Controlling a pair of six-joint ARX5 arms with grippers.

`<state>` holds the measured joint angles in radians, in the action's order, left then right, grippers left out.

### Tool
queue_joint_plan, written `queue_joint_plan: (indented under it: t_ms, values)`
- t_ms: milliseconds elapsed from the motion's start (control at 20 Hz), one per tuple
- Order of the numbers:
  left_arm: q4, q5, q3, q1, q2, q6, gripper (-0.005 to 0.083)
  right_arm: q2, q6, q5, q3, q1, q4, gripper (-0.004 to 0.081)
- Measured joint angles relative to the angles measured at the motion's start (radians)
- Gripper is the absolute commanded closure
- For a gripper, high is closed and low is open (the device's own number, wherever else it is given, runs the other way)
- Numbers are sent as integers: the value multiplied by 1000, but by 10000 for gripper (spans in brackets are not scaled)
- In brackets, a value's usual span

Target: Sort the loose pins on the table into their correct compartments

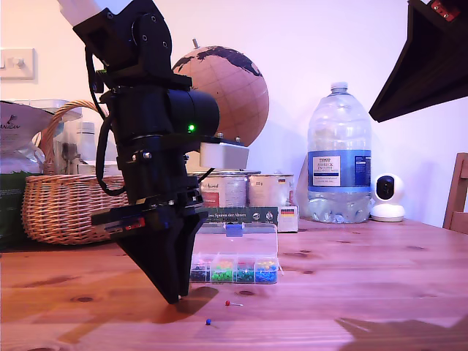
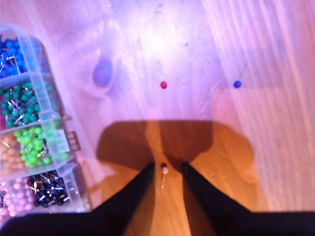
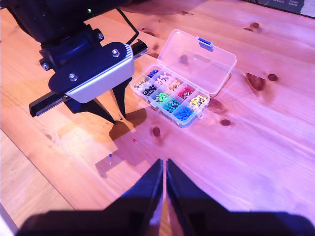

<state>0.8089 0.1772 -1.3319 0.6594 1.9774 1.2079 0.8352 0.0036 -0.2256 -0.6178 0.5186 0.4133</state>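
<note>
My first gripper points down at the table, open a little, with a pink pin lying between its tips; neither finger visibly touches it. A red pin and a blue pin lie on the wood beyond, also seen as the red pin and blue pin in the exterior view. The clear box of compartments stands open beside this gripper. My second gripper hangs high over the table, shut and holding nothing.
Behind the box lies a long dark-green carton, with tins, a globe, a water bottle and a small white camera. A wicker basket stands at the exterior view's left. A dark arm part shows upper right.
</note>
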Motion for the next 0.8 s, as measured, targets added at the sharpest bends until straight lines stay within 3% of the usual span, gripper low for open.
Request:
queue_joint_plan:
  t_ms: [350, 500, 800]
  values:
    - [5, 0, 0, 0, 0, 0, 716, 0, 0, 0, 0, 0, 0, 783]
    - [6, 0, 0, 0, 0, 0, 791, 0, 0, 0, 0, 0, 0, 783]
    - [5, -1, 0, 0, 0, 0, 796, 0, 0, 0, 0, 0, 0, 783]
